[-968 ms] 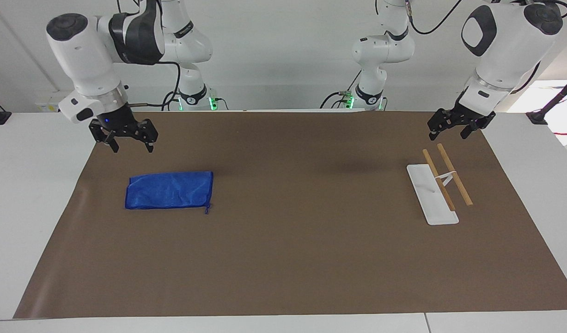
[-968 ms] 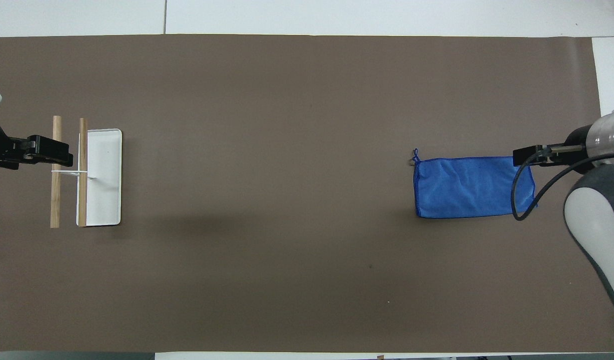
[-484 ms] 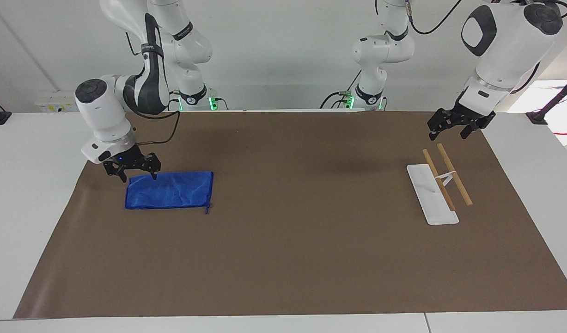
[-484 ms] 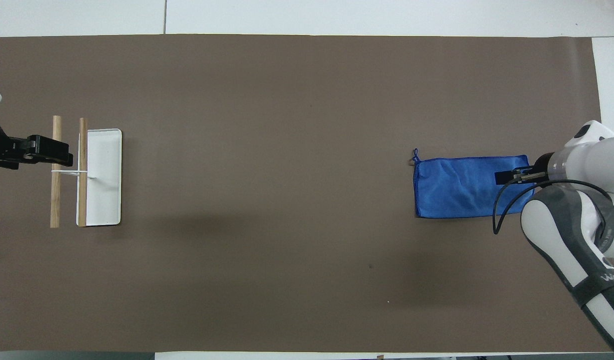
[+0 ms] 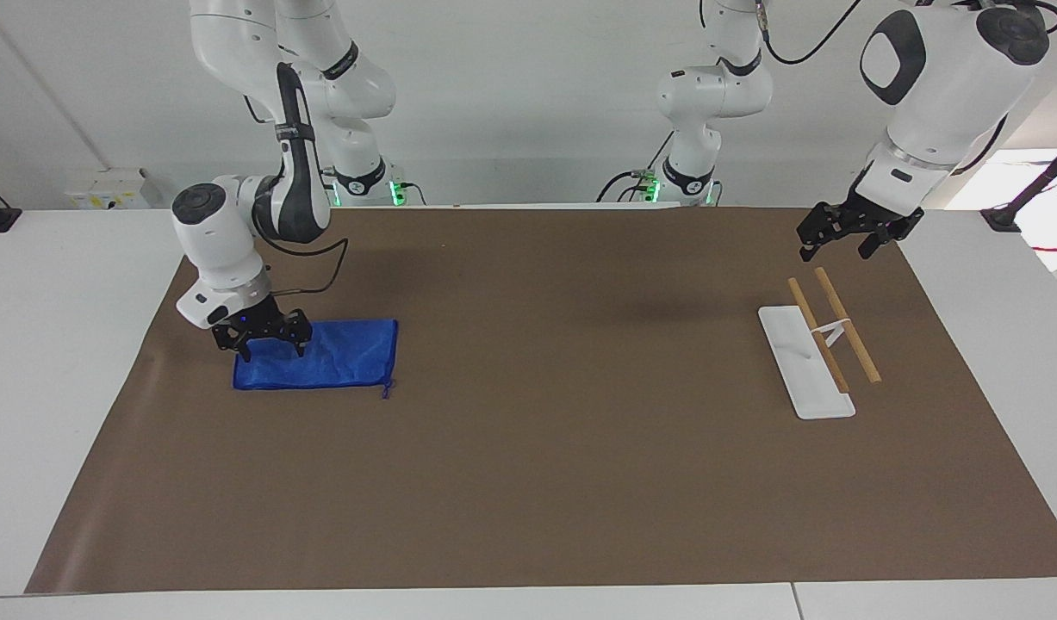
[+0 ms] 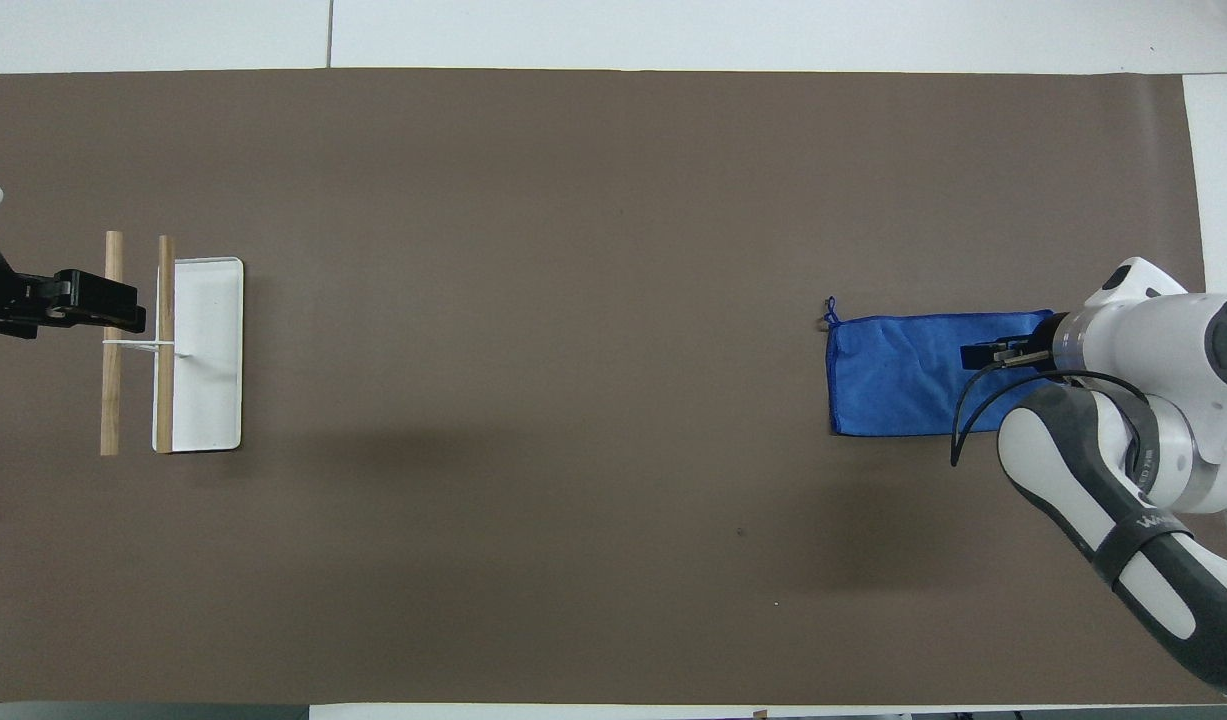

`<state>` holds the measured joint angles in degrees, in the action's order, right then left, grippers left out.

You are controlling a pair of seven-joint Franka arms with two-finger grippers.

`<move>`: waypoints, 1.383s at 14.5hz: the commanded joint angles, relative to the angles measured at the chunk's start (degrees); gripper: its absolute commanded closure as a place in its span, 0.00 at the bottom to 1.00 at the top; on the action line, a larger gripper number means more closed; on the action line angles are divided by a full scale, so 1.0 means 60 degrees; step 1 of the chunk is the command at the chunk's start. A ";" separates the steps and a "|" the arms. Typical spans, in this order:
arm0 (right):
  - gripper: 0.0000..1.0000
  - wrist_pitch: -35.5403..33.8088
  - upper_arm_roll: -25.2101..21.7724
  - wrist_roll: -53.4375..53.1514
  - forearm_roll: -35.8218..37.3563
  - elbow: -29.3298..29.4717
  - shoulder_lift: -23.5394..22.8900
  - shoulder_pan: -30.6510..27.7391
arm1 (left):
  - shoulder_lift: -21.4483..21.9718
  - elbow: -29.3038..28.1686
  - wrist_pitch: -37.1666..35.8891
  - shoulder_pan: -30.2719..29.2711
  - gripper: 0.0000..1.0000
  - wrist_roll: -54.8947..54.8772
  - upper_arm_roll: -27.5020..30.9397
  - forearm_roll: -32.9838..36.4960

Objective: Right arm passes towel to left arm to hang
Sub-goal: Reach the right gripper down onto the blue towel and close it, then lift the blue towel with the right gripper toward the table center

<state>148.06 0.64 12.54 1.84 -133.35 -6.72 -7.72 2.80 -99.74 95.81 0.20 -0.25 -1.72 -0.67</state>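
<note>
Blue towel (image 5: 321, 365) flat under right claw (image 5: 264, 339), claw spread wide, gripping nothing

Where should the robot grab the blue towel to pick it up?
Probably from straight above, at the short edge toward the right arm's end of the table. The towel lies flat on the brown mat, so no side offers a raised edge to grip. The right pincer is open, low over that end. Pinching there would let the rest hang down for passing on.

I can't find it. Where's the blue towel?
The towel lies flat on the brown mat at the right arm's end, under the open right gripper.
</note>
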 commanded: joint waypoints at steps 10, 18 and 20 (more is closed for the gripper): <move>1.00 0.0257 0.0098 0.0400 -0.0600 0.0061 -0.0506 -0.0193 | 0.0295 -0.0325 0.0087 -0.0034 0.00 0.0085 -0.0006 0.0155; 1.00 -0.5071 0.0258 -0.0606 -0.1933 0.3456 0.0417 0.0435 | 0.0295 -0.0325 0.0087 -0.0034 0.00 0.0085 -0.0006 0.0155; 1.00 -0.5646 0.0361 -0.2111 -0.1948 0.4247 0.0418 0.0975 | 0.0295 -0.0325 0.0087 -0.0048 0.00 0.0085 -0.0006 0.0155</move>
<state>117.15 1.93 6.59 -8.86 -112.42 -3.17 -4.32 2.80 -99.74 95.80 0.20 -0.24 -1.72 -0.67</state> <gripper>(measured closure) 0.925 0.000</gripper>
